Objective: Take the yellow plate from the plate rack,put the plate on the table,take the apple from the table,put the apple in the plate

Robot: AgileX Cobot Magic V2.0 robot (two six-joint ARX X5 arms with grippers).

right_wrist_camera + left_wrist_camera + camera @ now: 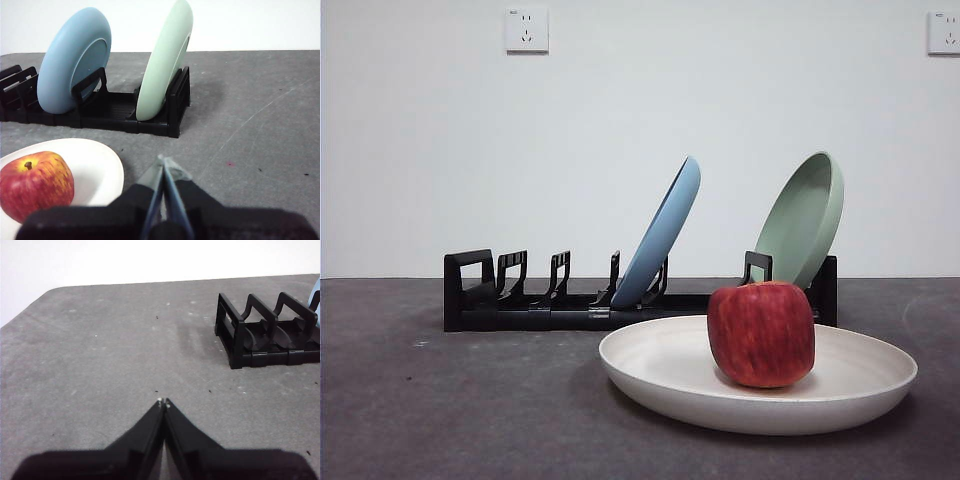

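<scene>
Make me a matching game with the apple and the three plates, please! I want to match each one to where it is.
Things:
1. apple
2. yellow plate
3. blue plate
4. green plate

Places:
A. leaning in the plate rack, near its middle
B. flat on the table, in front of the rack
C. leaning at the rack's end, behind the apple
D. sitting in the cream-coloured plate

Pairs: 1-D, 2-B, 3-A, 4-C
</scene>
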